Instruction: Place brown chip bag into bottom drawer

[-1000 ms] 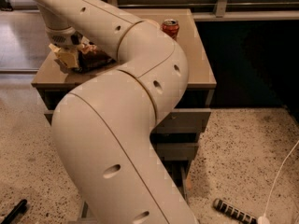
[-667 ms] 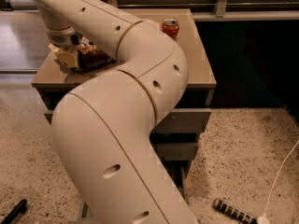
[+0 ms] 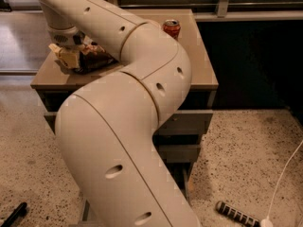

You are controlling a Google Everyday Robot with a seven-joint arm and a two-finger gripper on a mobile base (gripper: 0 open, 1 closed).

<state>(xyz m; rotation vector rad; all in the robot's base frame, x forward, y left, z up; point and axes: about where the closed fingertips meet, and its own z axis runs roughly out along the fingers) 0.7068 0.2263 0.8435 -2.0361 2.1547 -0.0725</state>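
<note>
A flat tan cabinet top [image 3: 201,56] was seen from above, in large part covered by the big cream-coloured jointed robot arm [image 3: 123,141] that crossed the view from the lower edge up to the upper left. On the left part of this top the crinkly dark-brown chip bag with cream-yellow ends [image 3: 97,60] was lying. The gripper [image 3: 70,53] was placed right at the left end of the bag, under the grey wrist ring. It could not be told whether it was spread or pinched on the bag. A red soda can [image 3: 172,28] was standing upright near the back edge of the top, well apart from the bag.

Under the top, two grey drawer fronts [image 3: 185,124] were seen at the right of the arm, one above the other. The bottom drawer was hidden behind the arm and could not be made out.

The cabinet was standing on a beige speckled stone floor [image 3: 246,145]. On that floor, at the lower right, a black-and-white striped stick [image 3: 234,213] was lying beside a thin white cable [image 3: 284,171]. A black object [image 3: 14,214] was cut by the lower left corner. Behind the cabinet a dark wall [image 3: 255,65] was seen on the right.

The print on the can and on the bag was too small to be read.
</note>
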